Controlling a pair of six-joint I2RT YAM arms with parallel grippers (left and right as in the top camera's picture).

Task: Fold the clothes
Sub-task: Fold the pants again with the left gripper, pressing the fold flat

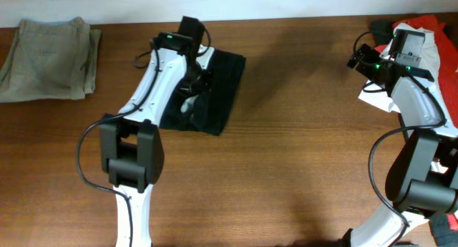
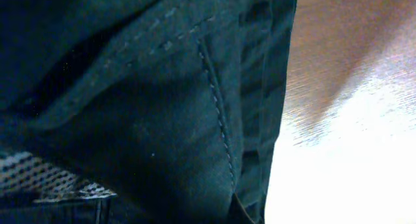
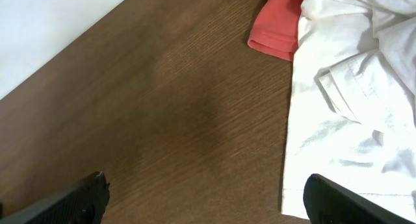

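The black shorts (image 1: 218, 89) lie left of the table's middle, towards the back. My left gripper (image 1: 190, 98) is over them. In the left wrist view the black shorts (image 2: 162, 120) fill most of the frame with a stitched seam, and the fingers are hidden. A folded khaki-grey garment (image 1: 46, 57) lies at the back left. A white garment (image 3: 351, 107) and a red one (image 3: 276, 29) lie at the back right. My right gripper (image 3: 208, 198) is open and empty over bare wood beside the white garment's edge. It also shows in the overhead view (image 1: 356, 59).
The white and red pile (image 1: 429, 28) reaches the table's right edge. A pale wall runs along the table's back edge (image 3: 52, 36). Bare wooden table (image 1: 286, 168) spans the middle and front.
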